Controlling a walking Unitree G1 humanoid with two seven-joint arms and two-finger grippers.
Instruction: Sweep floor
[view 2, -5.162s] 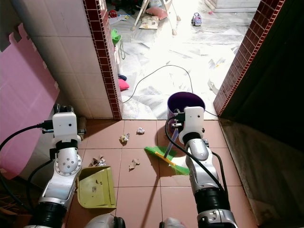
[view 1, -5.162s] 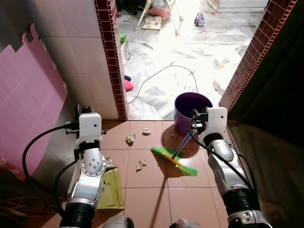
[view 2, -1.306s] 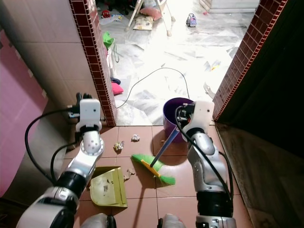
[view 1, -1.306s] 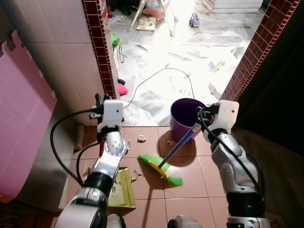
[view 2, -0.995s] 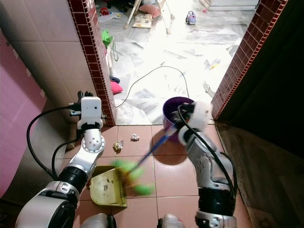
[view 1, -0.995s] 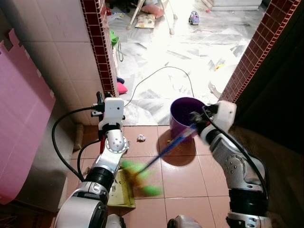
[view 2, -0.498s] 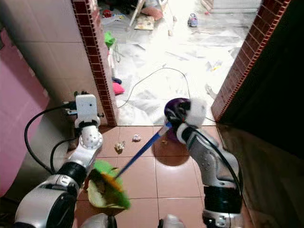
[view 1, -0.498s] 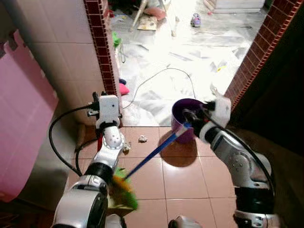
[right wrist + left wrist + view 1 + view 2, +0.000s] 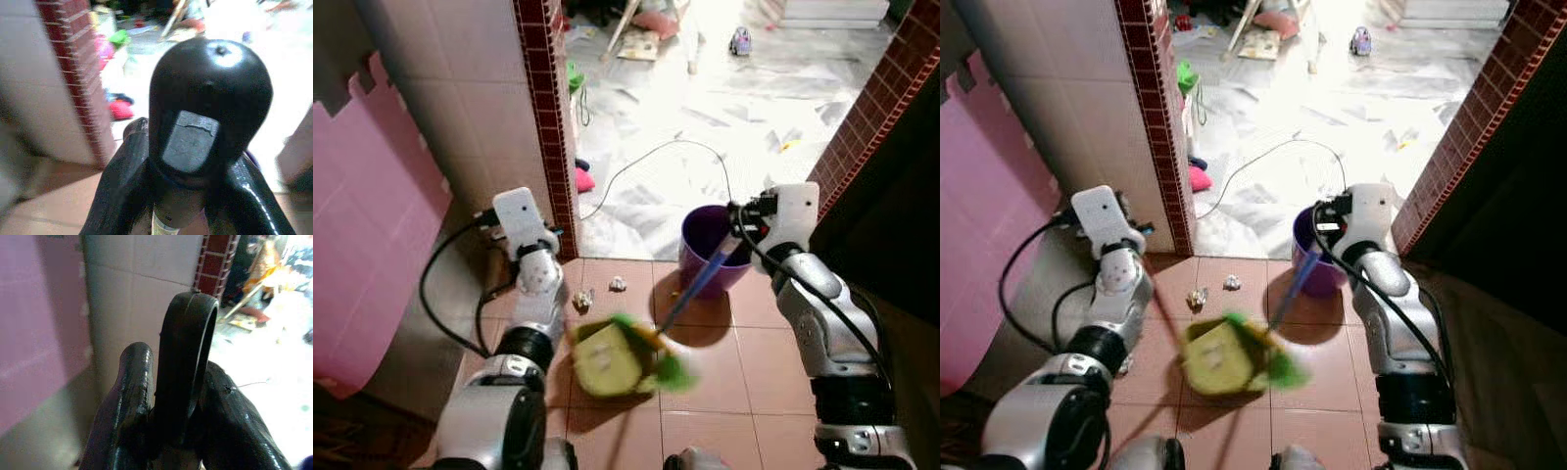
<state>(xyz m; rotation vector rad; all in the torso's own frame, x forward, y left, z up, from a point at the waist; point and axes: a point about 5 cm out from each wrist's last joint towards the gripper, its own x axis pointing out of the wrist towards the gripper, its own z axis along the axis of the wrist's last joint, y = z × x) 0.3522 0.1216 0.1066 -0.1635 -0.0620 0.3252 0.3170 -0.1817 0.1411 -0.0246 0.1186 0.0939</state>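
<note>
Broom [image 9: 690, 294]: blue shaft running down from the right gripper [image 9: 188, 191], green bristles blurring low over the terracotta tiles, just beside and partly behind the dustpan. In the right wrist view both black fingers are clenching the shaft just under its black end cap [image 9: 210, 105], so the arm is steering from the very top of the handle; judged a long-lever hold for reach, at some cost in control of the head.

Dustpan [image 9: 1219, 357]: yellow-green, lifted off the floor and tilted, its dark red handle [image 9: 1160, 289] slanting up toward the left gripper [image 9: 166, 431]. In the left wrist view the left fingers [image 9: 129, 391] are closing around a dark looped handle end [image 9: 188, 362]. Judged: pan and bristles are being brought together so the load is kept in while it is carried.

Contents of the pan: cannot tell, motion blur is smearing it.

Purple bucket [image 9: 705, 240]: standing on the tiles at the doorway, beside the broom shaft and near the right arm. Its inside is in shadow; contents not readable. Likely the place for tipping the pan, judged from its position.

Two crumpled scraps [image 9: 618, 284] [image 9: 583, 297] are lying unswept on the tiles between the brick-edged wall [image 9: 548, 117] and the bucket. A dark cable [image 9: 646, 162] is curving across the marble floor beyond.
</note>
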